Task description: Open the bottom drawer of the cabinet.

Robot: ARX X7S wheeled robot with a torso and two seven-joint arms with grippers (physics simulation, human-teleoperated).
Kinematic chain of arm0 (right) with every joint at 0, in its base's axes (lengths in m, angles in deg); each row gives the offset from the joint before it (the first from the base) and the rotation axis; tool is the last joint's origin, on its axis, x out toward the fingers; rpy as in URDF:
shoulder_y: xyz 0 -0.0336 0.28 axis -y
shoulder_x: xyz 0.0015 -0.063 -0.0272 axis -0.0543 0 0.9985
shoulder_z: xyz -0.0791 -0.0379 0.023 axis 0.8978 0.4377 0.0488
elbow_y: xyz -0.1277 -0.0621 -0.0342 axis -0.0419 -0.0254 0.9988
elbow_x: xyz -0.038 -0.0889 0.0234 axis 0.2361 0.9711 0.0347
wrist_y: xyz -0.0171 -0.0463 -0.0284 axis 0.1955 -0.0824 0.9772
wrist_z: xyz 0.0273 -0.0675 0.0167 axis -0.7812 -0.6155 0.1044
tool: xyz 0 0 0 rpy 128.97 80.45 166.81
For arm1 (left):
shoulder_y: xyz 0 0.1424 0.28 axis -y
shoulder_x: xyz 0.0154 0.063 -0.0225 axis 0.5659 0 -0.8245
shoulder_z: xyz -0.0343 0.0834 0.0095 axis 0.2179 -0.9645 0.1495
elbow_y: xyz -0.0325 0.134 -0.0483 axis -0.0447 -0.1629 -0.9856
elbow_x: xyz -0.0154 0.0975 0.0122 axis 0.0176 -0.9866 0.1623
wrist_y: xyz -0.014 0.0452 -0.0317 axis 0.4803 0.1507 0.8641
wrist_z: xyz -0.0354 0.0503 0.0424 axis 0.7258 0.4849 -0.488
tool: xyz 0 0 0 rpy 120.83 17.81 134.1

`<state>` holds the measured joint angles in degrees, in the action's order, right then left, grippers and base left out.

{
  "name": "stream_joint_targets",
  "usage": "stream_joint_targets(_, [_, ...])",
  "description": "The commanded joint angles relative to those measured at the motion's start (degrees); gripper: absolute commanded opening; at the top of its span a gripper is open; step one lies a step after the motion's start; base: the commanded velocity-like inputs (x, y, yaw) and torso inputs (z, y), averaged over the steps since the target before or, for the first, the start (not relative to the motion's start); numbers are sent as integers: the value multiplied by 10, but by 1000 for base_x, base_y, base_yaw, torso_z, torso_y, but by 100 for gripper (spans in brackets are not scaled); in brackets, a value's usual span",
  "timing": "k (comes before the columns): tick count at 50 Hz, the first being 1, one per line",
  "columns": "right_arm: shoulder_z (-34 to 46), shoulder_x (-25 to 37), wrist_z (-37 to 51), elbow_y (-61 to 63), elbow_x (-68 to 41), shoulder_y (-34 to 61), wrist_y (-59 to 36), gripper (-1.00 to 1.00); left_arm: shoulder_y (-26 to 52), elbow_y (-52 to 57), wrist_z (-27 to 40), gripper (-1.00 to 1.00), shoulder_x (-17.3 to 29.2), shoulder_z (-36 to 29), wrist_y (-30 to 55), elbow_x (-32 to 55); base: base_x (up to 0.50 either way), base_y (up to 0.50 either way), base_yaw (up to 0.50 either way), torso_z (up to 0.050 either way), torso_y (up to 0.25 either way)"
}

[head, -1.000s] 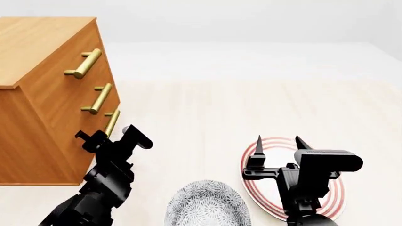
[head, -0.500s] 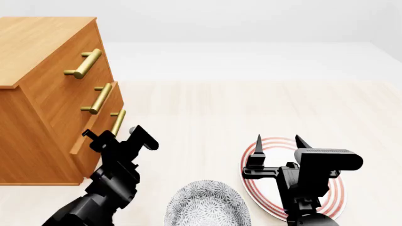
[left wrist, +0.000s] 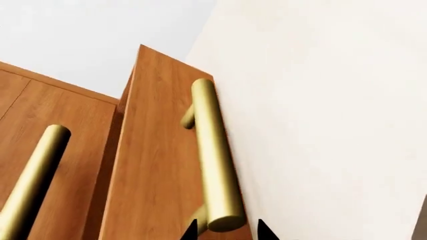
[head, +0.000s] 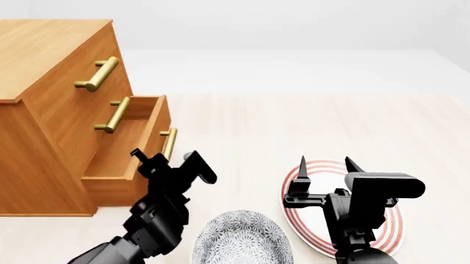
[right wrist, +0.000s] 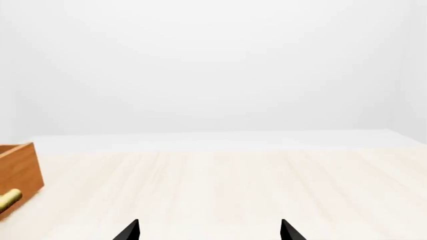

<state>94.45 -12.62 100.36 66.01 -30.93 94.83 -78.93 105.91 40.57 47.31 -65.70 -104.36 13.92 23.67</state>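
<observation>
The cabinet stands at the left of the head view, with three brass-handled drawers. The bottom drawer is pulled well out and its inside looks empty. My left gripper is shut on the near end of that drawer's brass handle. In the left wrist view the handle runs along the drawer front and its end sits between my left gripper's tips. My right gripper is open and empty above a plate. In the right wrist view my right gripper faces bare floor.
A red-ringed plate lies under my right arm. A grey patterned bowl sits between the arms. The middle drawer's handle and top drawer's handle stay flush. The drawer's corner shows in the right wrist view.
The bottom drawer has slid out of the cabinet, from nearly closed to well open. My left gripper moved right with its handle. The right arm has not moved.
</observation>
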Motion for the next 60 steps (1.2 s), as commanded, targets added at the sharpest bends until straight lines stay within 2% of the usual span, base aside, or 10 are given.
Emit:
stream_joint_targets(1, [1,2,0,-8,-3,-1,8,100,-7,15,40,-100,-26,-13,30,-24,-15,0,4,0,0])
stream_joint_targets(9, [0,5,1,-7,-7,-4,10,100,-7,24,39,-100,-31,-18,28,-24,-15,0,5,4,8])
stream_joint_targets(13, [0,5,2,-8,-8,-4,10,100,-16,86,35,-100,-15,-25,49,-27,-16,0,5,3,11])
stream_joint_targets(14, [1,5,2,-9,-8,-4,12,100,-20,112,32,100,-10,-26,62,-28,-16,0,5,12,11])
stream_joint_targets(31, [8,3,5,-23,-9,1,19,100,-55,437,9,100,53,-27,220,-34,0,0,0,0,0])
stream_joint_targets(40, [8,5,5,-23,-14,2,21,100,-4,509,13,100,44,99,238,-18,0,0,0,0,0])
stream_joint_targets(46, [8,6,6,-23,-16,3,21,100,24,477,9,100,18,218,217,17,0,0,0,0,0])
stream_joint_targets(47, [8,7,7,-21,-17,4,19,100,28,457,-15,100,-1,272,227,52,0,0,0,0,0])
stream_joint_targets(51, [8,9,8,-17,-18,3,18,100,42,394,-27,100,-19,332,221,80,0,0,0,0,0])
stream_joint_targets(60, [8,11,12,-11,-21,6,14,100,58,318,-46,100,-31,374,235,111,0,0,0,0,0])
